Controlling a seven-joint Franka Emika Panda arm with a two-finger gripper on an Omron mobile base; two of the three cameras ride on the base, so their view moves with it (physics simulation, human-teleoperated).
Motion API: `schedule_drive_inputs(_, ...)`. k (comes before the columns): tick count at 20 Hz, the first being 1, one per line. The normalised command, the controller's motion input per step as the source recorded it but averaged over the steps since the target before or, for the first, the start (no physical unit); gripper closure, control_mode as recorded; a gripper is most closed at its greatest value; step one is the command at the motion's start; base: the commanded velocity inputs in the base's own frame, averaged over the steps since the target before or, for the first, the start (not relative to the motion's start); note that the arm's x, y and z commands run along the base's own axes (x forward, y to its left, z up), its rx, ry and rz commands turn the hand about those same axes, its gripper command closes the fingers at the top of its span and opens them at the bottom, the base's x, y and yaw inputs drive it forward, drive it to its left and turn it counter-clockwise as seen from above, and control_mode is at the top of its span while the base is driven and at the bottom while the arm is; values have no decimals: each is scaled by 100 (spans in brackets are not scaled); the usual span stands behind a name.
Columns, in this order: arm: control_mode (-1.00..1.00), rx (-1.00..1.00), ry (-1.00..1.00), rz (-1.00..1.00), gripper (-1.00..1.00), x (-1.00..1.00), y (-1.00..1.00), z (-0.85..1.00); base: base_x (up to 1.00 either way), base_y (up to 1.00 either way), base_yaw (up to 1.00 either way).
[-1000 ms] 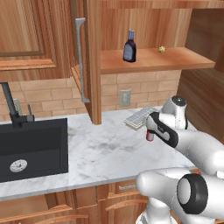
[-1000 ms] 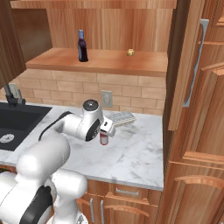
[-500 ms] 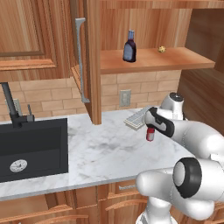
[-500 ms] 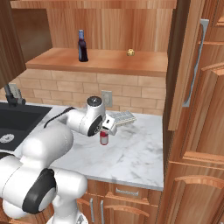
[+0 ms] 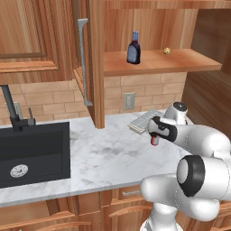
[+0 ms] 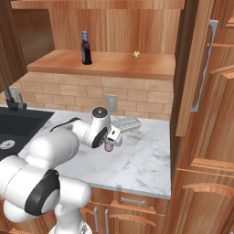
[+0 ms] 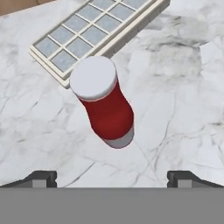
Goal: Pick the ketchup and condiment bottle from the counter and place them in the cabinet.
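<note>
The ketchup, a slim red bottle with a white cap, stands upright on the marbled counter. My gripper hovers just above it, open, with a fingertip on either side and nothing between them. The condiment bottle, dark with a narrow neck, stands upright on the plank shelf of the cabinet, well above the gripper.
A grey gridded tray lies right behind the ketchup. A small yellowish ball sits on the shelf. The open cabinet door juts out. The black sink lies far left.
The hand has stayed over the ketchup while the arm's elbow and lower links have swung upward. The jaws remain wide; neither bottle has moved.
</note>
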Motion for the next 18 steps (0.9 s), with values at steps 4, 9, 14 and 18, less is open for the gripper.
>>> schedule_drive_inputs(4, -100, 0, 0, 4, -100, 9, 0, -12, 0, 0, 0)
schedule_drive_inputs(9, -100, 0, 0, 5, -100, 11, -1, -8, 0, 0, 0)
schedule_drive_inputs(14, -100, 0, 0, 4, -100, 9, -6, -5, 0, 0, 0)
schedule_drive_inputs(18, -100, 0, 0, 2, -100, 9, -7, -5, 0, 0, 0)
